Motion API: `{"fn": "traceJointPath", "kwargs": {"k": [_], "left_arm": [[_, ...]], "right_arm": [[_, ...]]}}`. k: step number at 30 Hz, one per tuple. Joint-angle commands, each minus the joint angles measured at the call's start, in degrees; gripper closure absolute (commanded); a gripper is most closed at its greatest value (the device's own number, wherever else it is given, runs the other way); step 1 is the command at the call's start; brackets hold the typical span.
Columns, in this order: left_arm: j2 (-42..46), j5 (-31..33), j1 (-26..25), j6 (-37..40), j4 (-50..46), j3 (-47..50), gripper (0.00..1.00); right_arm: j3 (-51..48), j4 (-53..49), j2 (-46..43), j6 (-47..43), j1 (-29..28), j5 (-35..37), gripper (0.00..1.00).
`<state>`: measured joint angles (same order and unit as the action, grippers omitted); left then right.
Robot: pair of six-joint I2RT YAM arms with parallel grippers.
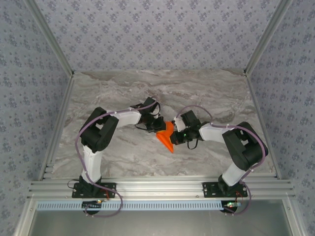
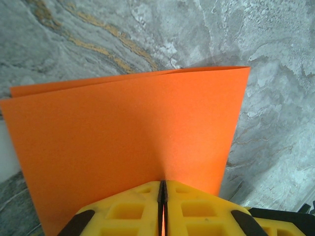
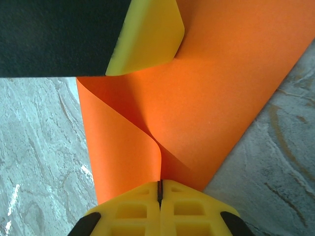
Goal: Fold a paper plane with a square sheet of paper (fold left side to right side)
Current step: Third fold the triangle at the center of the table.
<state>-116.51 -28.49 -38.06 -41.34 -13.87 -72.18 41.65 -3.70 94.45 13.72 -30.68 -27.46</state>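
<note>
Left fingers (image 2: 142, 201) and right fingers (image 3: 142, 201) pinch shut on the bent orange sheet (image 2: 128, 132), corner pointing nearward.

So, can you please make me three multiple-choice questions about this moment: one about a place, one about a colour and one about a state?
1. Where is the square sheet of paper?
A) in the far left corner
B) between the left hand and the right hand, near the middle of the table
C) at the near right edge

2. What colour are the fingers of the hands?
A) blue
B) white
C) yellow

3. In what state is the paper?
A) flat and unfolded
B) bent over into two layers, with both hands shut on it
C) crumpled into a ball

Answers:
1 B: the top view shows the orange sheet where the two arms meet.
2 C: both wrist views show yellow fingers.
3 B: the left wrist view shows a second layer behind the first, and each pair of fingers is closed on the paper.
</note>
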Motion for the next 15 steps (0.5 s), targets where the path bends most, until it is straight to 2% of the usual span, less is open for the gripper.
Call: {"fn": "traceJointPath", "kwargs": {"k": [1,5,10,15], "left_arm": [[0.0,1.3,-0.7,1.6,-3.4,-0.5,0.89],[2.6,2.0,-0.2,3.0,-5.3,-1.5,0.88],[7.7,3.8,1.1,5.1,-8.2,-2.4,0.81],[13.7,6.5,1.7,5.5,-7.4,1.4,0.79]], "right_arm": [[0.5,-3.8,2.0,-1.1,-0.3,2.4,0.97],[0.3,-5.6,2.1,-1.6,-0.3,3.0,0.97],[-0.2,-6.5,2.4,-2.0,-0.3,3.0,0.98],[-0.2,-6.6,2.7,-2.2,-0.4,2.5,0.98]]}}
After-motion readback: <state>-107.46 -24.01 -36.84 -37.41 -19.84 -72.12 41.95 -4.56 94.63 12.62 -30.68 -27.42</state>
